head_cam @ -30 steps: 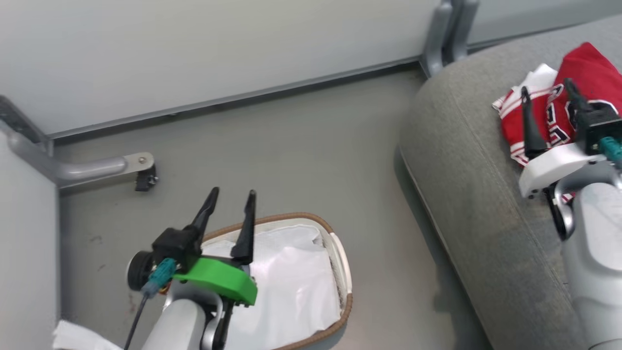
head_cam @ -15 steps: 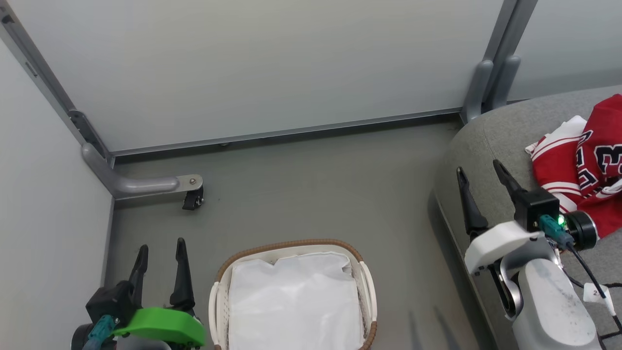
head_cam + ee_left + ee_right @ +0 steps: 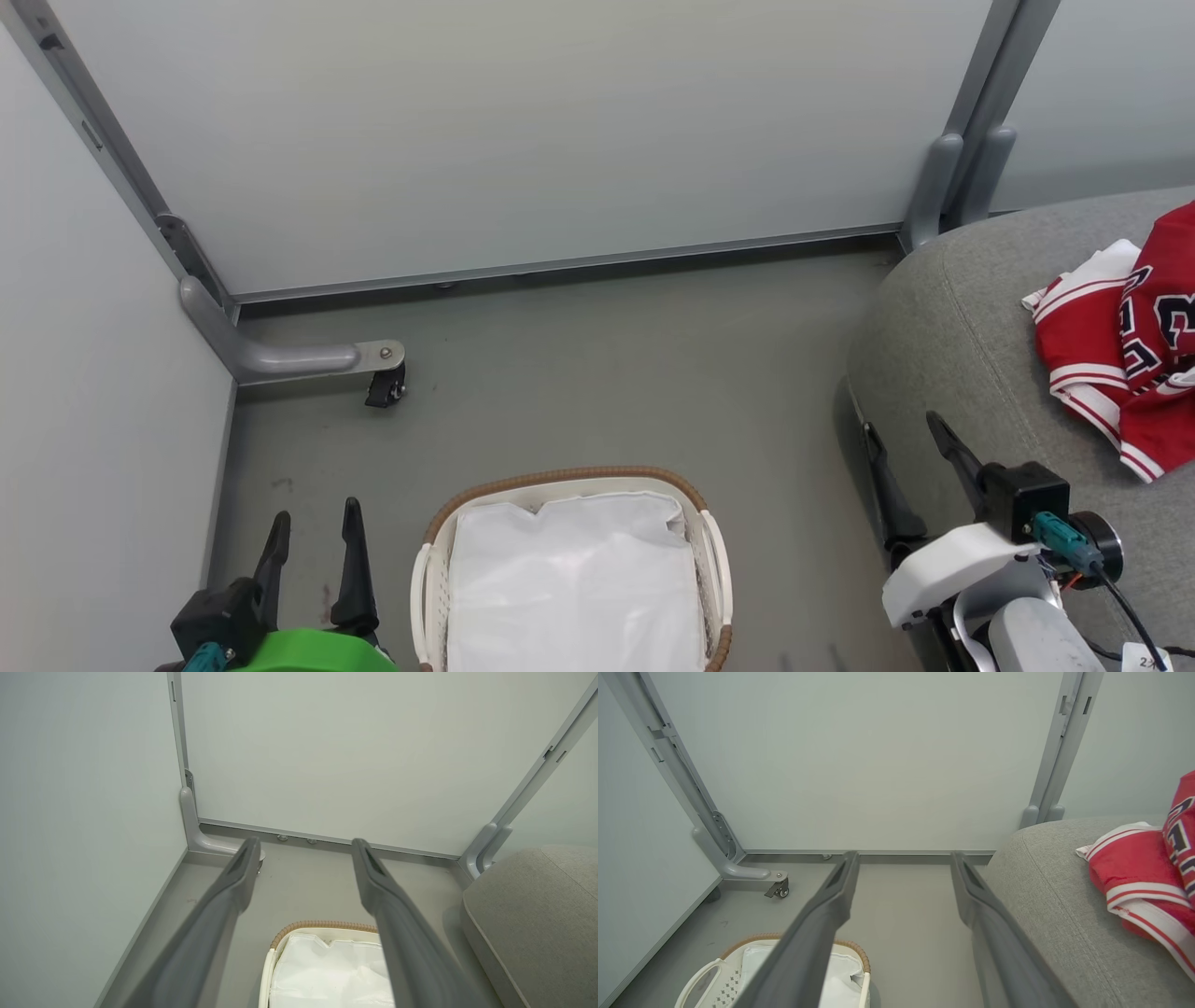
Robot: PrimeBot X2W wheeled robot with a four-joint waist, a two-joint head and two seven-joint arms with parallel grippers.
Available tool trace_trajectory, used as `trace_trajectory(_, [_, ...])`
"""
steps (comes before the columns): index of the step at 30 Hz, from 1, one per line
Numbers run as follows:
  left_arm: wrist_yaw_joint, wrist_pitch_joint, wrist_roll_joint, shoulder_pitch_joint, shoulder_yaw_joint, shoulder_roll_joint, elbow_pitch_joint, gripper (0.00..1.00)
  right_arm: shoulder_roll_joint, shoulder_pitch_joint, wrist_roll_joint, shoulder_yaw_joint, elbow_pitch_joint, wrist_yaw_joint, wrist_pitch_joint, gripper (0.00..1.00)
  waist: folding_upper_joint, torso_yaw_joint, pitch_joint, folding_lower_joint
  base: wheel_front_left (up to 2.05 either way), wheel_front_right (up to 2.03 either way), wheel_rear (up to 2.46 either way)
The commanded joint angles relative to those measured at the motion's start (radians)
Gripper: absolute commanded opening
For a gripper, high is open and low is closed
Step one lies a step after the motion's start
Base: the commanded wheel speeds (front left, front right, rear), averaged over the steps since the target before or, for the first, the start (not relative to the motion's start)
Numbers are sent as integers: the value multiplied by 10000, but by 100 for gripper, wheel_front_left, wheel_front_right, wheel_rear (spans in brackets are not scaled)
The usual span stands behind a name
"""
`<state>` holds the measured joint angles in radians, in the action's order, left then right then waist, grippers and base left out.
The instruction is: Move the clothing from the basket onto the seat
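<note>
All the clothing (image 3: 1116, 373) in view lay bunched on the seat (image 3: 952, 355), back from its rounded edge. The basket (image 3: 560, 478) on the floor held just its white liner (image 3: 574, 579). One risk was a further reach snagging that liner as if it were a garment. Another was a swing of the right arm dragging the jersey off. The left gripper (image 3: 316, 511) and right gripper (image 3: 901, 425) both stood fully apart, holding nothing.
</note>
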<state>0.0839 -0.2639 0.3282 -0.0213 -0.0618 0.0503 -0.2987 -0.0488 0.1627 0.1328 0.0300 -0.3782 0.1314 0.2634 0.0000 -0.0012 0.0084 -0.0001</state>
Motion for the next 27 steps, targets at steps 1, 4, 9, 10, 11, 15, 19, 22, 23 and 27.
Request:
trace_trajectory(1, [-60,-8,89,-161,3,7,25,100,-35,-179,44,31,17,-15,20,100,0,-6,10,1,0,0,0])
trace_trajectory(4, [-74,-8,99,-155,-19,6,16,100,-35,-246,16,56,-18,-15,20,100,0,-14,22,1,0,0,0])
trace_trajectory(9, [-37,-8,44,-128,-60,7,-29,100,-36,-236,-10,58,-49,-15,20,100,0,-36,48,1,0,0,0])
trace_trajectory(10, [-26,-8,28,-126,-66,7,-32,100,-34,-232,-8,54,-51,-15,20,100,0,-39,50,1,0,0,0])
trace_trajectory(11, [-19,-8,19,-130,-69,7,-37,100,-35,-236,-8,53,-56,-15,20,100,0,-42,48,1,0,0,0])
trace_trajectory(15, [27,-8,143,-143,-115,8,-82,100,-35,-257,-9,78,-84,-15,20,100,0,-54,32,1,0,0,0])
trace_trajectory(19, [26,9,110,-38,-106,-15,-212,0,36,-144,22,99,-231,0,-9,0,0,-58,27,1,0,0,0])
trace_trajectory(22, [38,116,427,2,-47,-26,-347,0,57,-160,368,13,-372,0,-157,0,0,-57,25,1,0,0,0])
trace_trajectory(23, [44,167,585,23,-20,-26,-341,0,56,-149,549,-21,-366,0,-218,0,0,-57,25,1,0,0,0])
trace_trajectory(27, [68,372,1274,100,83,-24,-291,0,51,-168,1359,-107,-267,-1,-430,0,0,-55,22,1,0,0,0])
